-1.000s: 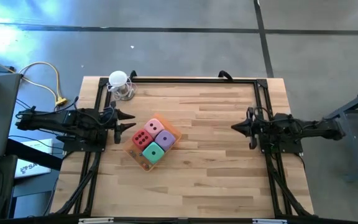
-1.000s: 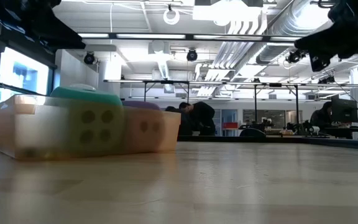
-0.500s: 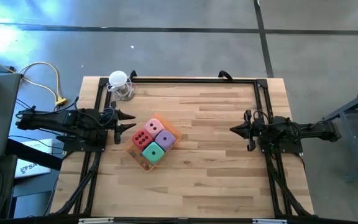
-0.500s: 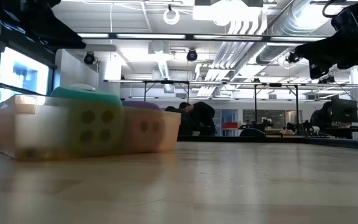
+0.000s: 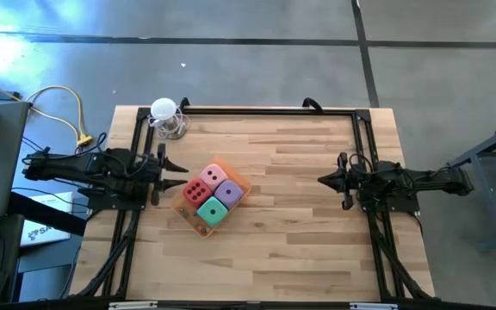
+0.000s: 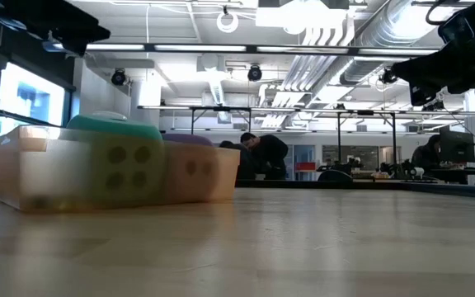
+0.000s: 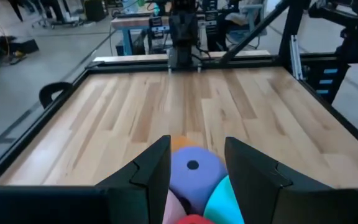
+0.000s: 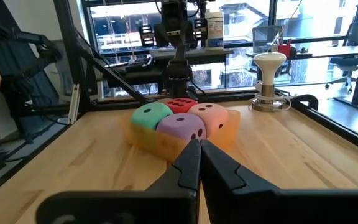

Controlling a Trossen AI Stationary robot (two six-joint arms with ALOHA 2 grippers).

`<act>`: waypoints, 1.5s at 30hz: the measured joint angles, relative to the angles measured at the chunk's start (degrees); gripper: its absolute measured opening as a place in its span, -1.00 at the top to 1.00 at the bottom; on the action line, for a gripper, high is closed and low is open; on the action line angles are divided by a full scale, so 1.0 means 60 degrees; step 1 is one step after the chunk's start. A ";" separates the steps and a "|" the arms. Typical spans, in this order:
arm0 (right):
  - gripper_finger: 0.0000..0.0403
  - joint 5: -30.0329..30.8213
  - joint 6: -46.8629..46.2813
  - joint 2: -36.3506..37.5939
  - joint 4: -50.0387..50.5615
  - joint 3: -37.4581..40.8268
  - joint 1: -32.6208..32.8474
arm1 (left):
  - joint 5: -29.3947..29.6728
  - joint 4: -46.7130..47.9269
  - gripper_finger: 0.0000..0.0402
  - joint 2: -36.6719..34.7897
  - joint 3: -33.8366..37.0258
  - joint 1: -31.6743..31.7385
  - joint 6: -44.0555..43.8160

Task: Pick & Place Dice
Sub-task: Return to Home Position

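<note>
At the left edge of the table [image 5: 300, 224], your left gripper [image 5: 176, 173] hangs empty, fingers partly open, just beside the orange tray [image 5: 243, 182]. Left of centre, all four dice [image 5: 229, 193] sit packed in that tray. They look soft and light: if re-picking, pinch opposite flat faces gently, from above. Far right, the right gripper [image 5: 323, 179] rests pinched closed, empty.

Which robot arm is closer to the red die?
Left. The left arm ends just beside the red die; the right arm sits far across the table.
</note>
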State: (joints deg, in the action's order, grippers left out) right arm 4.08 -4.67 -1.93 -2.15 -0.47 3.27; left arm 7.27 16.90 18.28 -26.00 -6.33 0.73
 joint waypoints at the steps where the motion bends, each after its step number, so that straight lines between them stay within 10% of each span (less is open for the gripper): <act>1: 0.99 0.0000 0.0000 0.0000 0.0001 0.0000 0.0000 | 0.0006 0.0127 0.28 -0.0092 0.0000 0.0000 -0.0026; 16: 0.99 0.0000 -0.0005 0.0000 0.0020 0.0004 0.0000 | -0.2369 -0.1990 0.28 -0.2309 0.2688 0.0004 -0.0757; 45: 0.99 0.0004 -0.0010 0.0000 0.0027 0.0018 -0.0003 | -0.0360 -0.2960 0.28 -0.1732 0.4204 0.0121 -0.1099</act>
State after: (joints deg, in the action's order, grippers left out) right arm 4.10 -4.72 -1.93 -1.99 -0.36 3.25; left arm 5.11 -0.86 7.88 -0.78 -5.60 -5.87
